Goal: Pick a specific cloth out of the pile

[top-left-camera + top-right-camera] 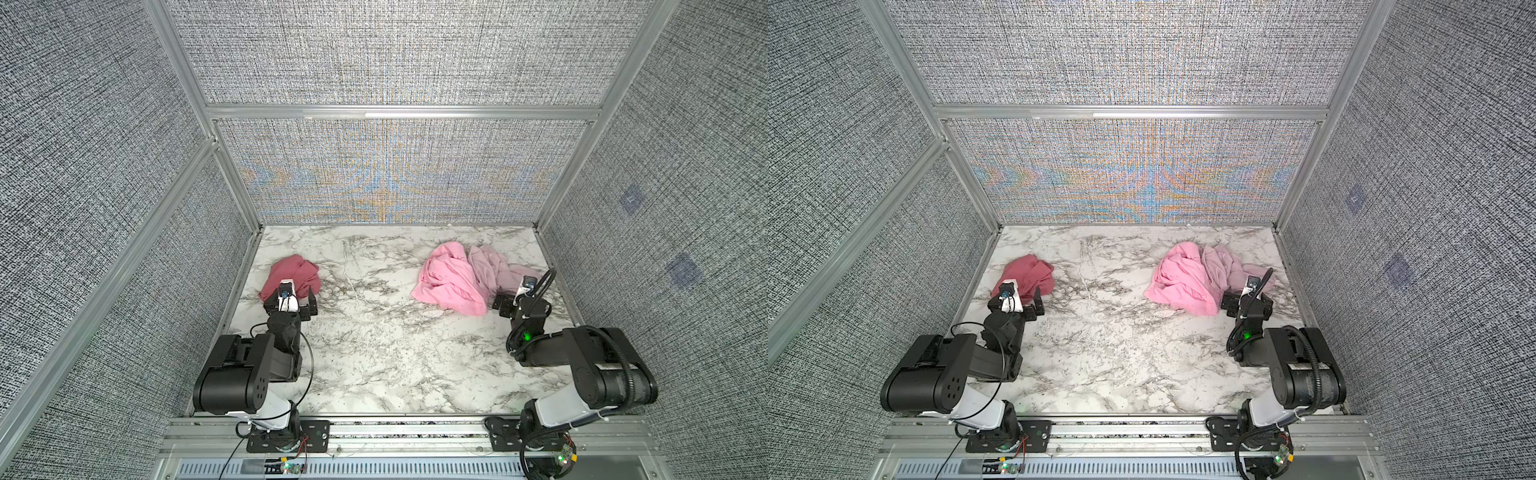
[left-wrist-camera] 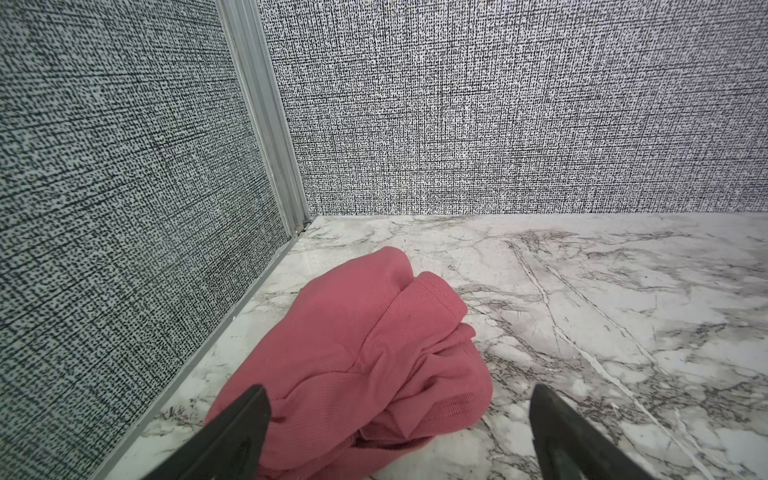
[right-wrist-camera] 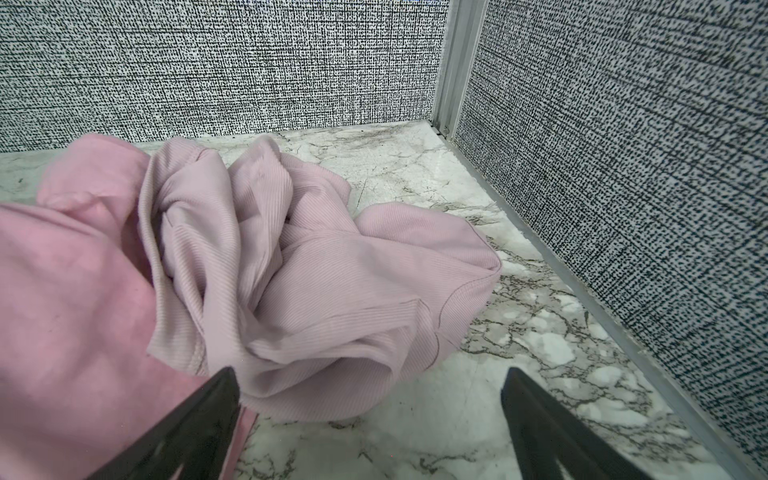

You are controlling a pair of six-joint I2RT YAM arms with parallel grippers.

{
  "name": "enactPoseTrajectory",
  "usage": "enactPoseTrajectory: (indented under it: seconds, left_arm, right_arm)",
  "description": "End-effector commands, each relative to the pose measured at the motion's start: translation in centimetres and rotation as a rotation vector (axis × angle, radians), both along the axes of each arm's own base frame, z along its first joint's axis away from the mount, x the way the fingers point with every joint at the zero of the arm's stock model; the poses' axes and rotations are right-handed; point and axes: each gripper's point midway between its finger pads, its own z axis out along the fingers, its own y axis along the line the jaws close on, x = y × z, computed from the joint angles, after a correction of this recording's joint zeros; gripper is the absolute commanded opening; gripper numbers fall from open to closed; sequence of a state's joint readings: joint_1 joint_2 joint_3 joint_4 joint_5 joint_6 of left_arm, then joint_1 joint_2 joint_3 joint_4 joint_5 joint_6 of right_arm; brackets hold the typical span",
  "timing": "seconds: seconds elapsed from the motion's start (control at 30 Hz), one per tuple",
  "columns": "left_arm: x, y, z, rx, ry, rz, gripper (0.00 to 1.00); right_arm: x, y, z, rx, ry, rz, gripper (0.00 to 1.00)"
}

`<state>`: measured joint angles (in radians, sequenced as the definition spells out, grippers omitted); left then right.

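Note:
The dark rose-red cloth lies crumpled by itself on the left of the table, well apart from the pile. In the left wrist view the cloth reaches in between the wide-apart fingers of my left gripper, which is open and grips nothing. The pile sits at the back right: a bright pink cloth with a pale mauve cloth against it. My right gripper stands open at the mauve cloth's near edge.
The marble table is boxed in by speckled grey walls. The left wall runs close beside the dark cloth. The right wall and a corner post stand close to the pile.

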<state>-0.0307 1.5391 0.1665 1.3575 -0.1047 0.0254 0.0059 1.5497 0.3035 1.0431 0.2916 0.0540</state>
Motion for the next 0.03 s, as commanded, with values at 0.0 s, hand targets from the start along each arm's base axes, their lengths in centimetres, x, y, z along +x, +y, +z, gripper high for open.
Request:
enactPoseTrajectory:
  seconds: [0.0]
  left_arm:
    - [0.01, -0.04, 0.19, 0.002, -0.007, -0.003, 0.99]
  right_arm:
    - [0.17, 0.01, 0.55, 0.004, -0.023, -0.001, 0.99]
